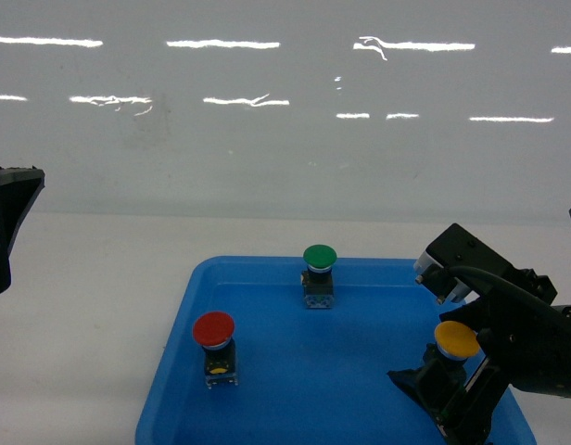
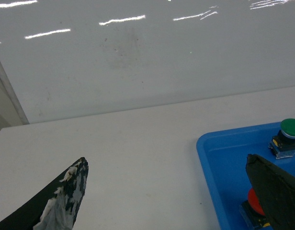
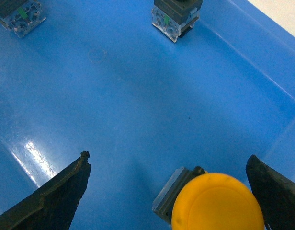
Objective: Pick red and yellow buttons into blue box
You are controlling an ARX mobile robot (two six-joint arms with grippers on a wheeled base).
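- My right gripper (image 1: 452, 389) sits low over the near right corner of the shallow blue plastic tray (image 1: 267, 278), with the black arm reaching in from the right edge of the head view.
- The right jaws are spread wide. In the right wrist view one dark finger (image 3: 56, 196) stands at lower left and the other at lower right, with the yellow-capped mushroom push button (image 3: 217, 201) between them, close to the right-hand finger.
- I cannot tell whether either finger touches the yellow-capped button; the jaws are not pressed onto it.
- The yellow-capped button stands upright on the tray floor, its grey collar and switch block partly showing beneath the cap.
- The red-capped mushroom push button (image 1: 214, 331) stands upright on its black-and-clear switch block at the near left of the tray, well apart from my right gripper.
- The green-capped push button (image 1: 320, 258) stands upright near the far rim of the tray, between the other two in the head view.
- My left gripper (image 2: 171, 196) is held above the white table (image 1: 82, 315), left of the tray and clear of it. Its jaws are spread, with one worn black finger (image 2: 61, 201) at lower left and the other at lower right of the left wrist view; nothing is between them.
- The deep blue box appears in none of the views.
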